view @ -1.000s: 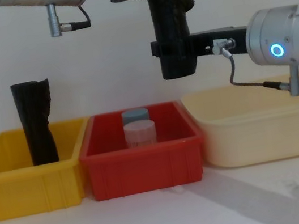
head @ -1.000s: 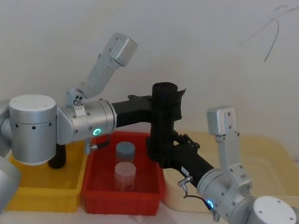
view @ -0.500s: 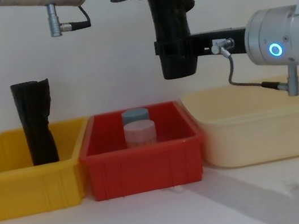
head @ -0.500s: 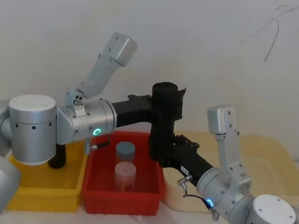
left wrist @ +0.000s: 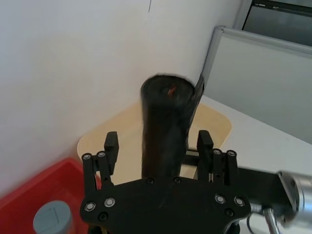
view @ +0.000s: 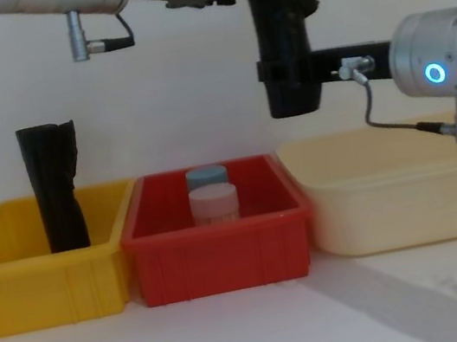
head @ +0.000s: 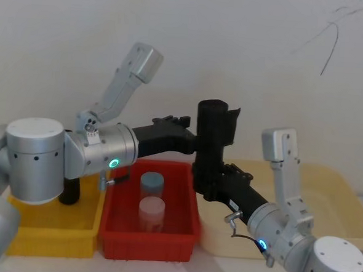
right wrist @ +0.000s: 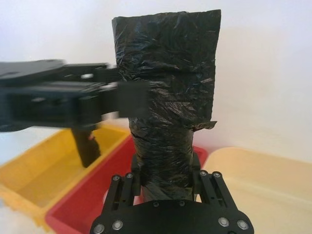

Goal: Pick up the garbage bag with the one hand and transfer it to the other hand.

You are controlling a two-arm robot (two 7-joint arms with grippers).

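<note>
surface: white table [view: 239,336] | on it: three containers stood in one row | robot's left: yellow bin [view: 47,293] | middle: red bin [view: 222,264], just beside the yellow one | right: wider cream tub [view: 411,211], just beside the red bin | a grey shadow lay across the table before the tub

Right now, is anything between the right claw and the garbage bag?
Nothing visible: the right claw is shut on the lower end of the garbage bag. The left claw is open just left of its upper part.
</note>
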